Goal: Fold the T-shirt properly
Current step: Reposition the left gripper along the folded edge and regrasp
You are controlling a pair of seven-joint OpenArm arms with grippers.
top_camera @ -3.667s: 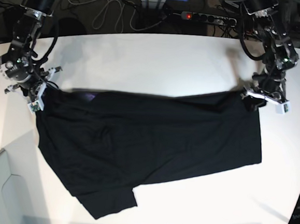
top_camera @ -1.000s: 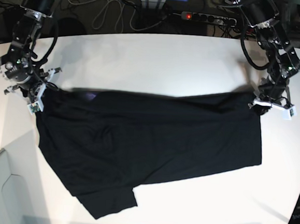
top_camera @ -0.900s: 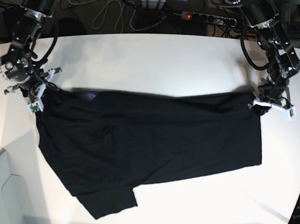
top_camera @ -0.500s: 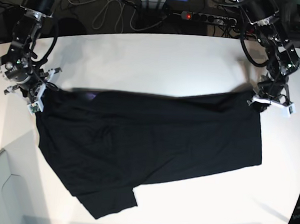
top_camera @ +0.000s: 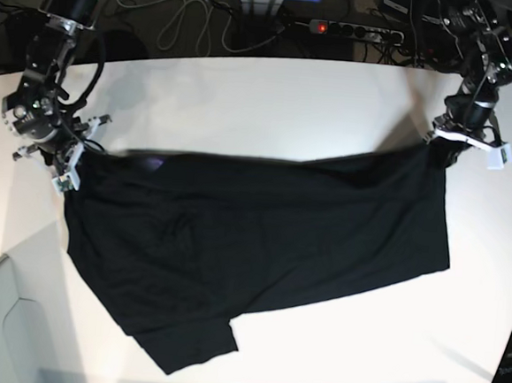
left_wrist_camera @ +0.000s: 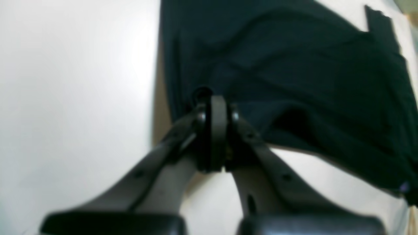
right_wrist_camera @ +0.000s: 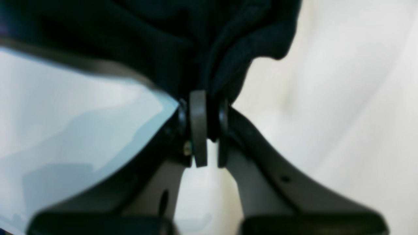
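T-shirt (top_camera: 251, 253): black, spread on white table (top_camera: 272, 104). Left gripper (top_camera: 445, 151) and right gripper (top_camera: 70, 170): each pinching a far corner. Risk: thin pinch slips during lift; uneven pull skews the fold.

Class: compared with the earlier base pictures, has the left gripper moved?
Yes. The left gripper, shut on the T-shirt corner, has moved toward the table's far edge, closer to the power strip.

The left gripper (top_camera: 443, 153) hung at the far right, its jaws pinched together on a corner of the T-shirt (top_camera: 261, 245). The right gripper (top_camera: 66, 166) sat at the left, likewise clamped on cloth.
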